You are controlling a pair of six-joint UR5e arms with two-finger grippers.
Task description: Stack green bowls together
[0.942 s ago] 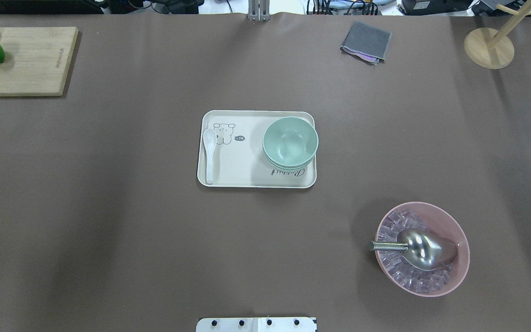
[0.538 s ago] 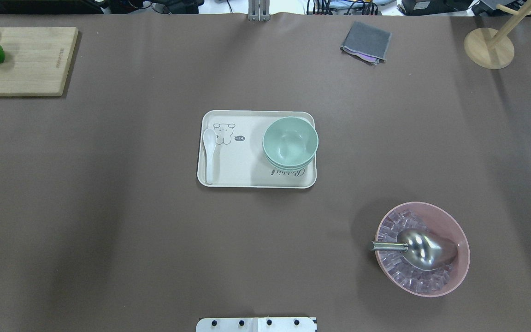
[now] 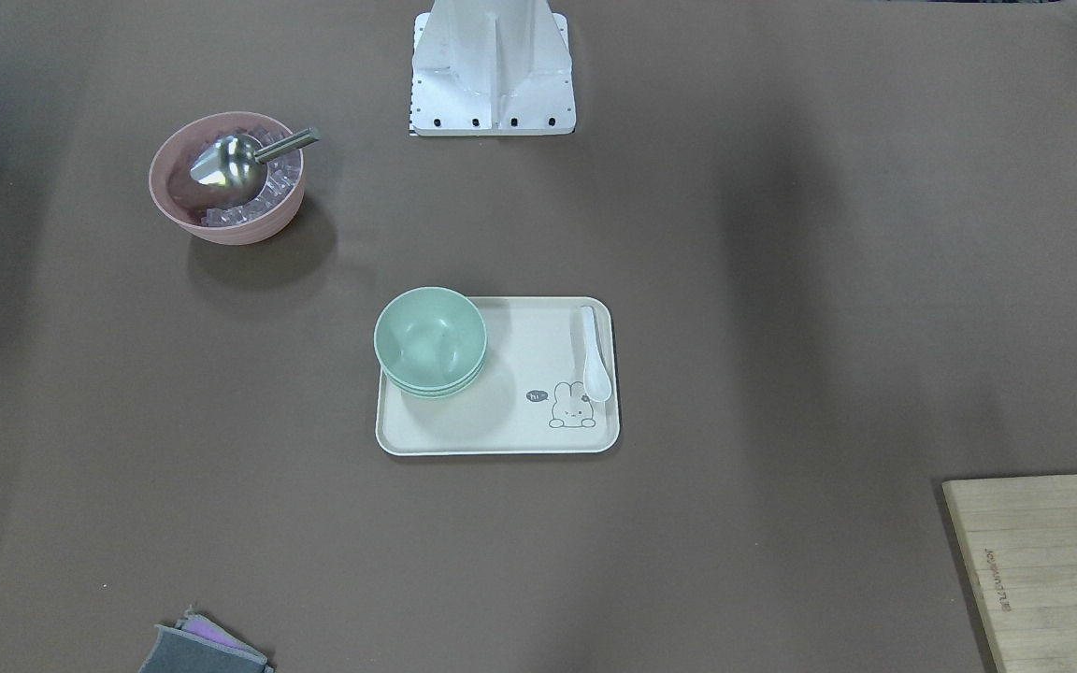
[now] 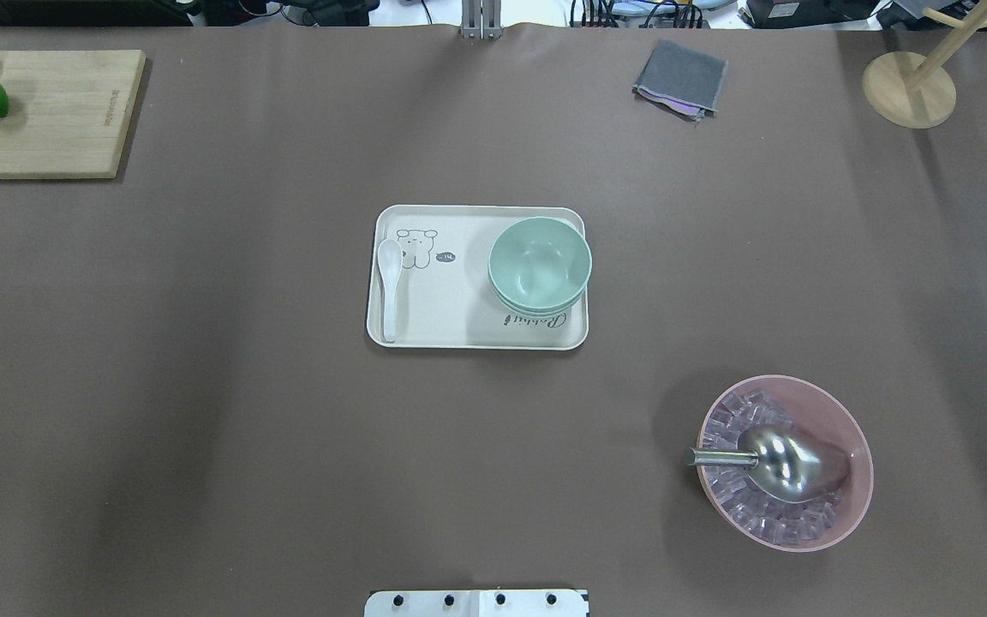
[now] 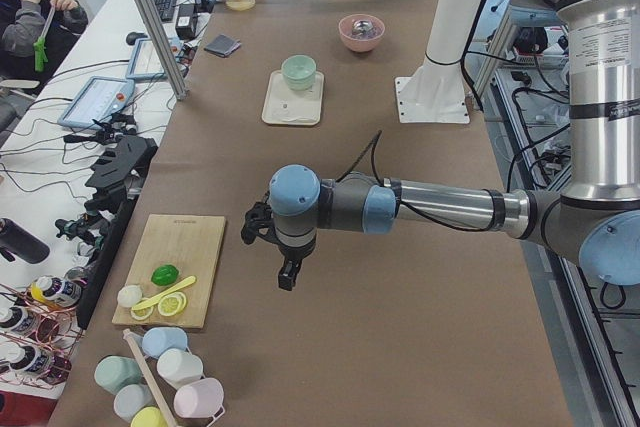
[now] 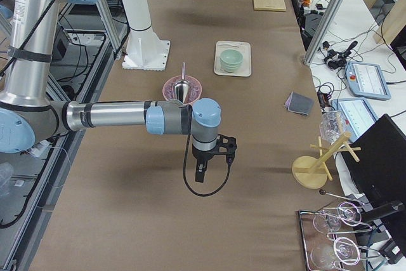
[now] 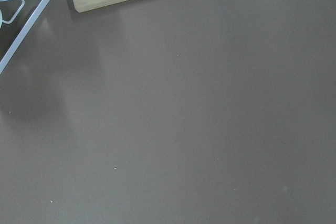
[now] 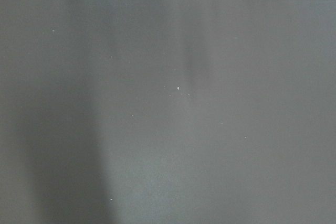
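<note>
Front-facing, the green bowls (image 3: 430, 341) sat nested on the tray (image 3: 501, 435); overhead, nothing had shifted since a second before, so the stacking looked finished; from the sides, the left gripper (image 5: 287, 277) and right gripper (image 6: 200, 174) hung well apart from the bowls, their opening impossible to tell.

"hi" and "Rabbit" printed on the cream tray (image 3: 501, 425)

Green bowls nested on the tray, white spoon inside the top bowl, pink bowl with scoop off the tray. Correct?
No: the white spoon lies on the tray at the end opposite the green bowls, not inside the top bowl. The overhead exterior view shows it. The rest holds: bowls nested on the tray, pink bowl with scoop off it.
</note>
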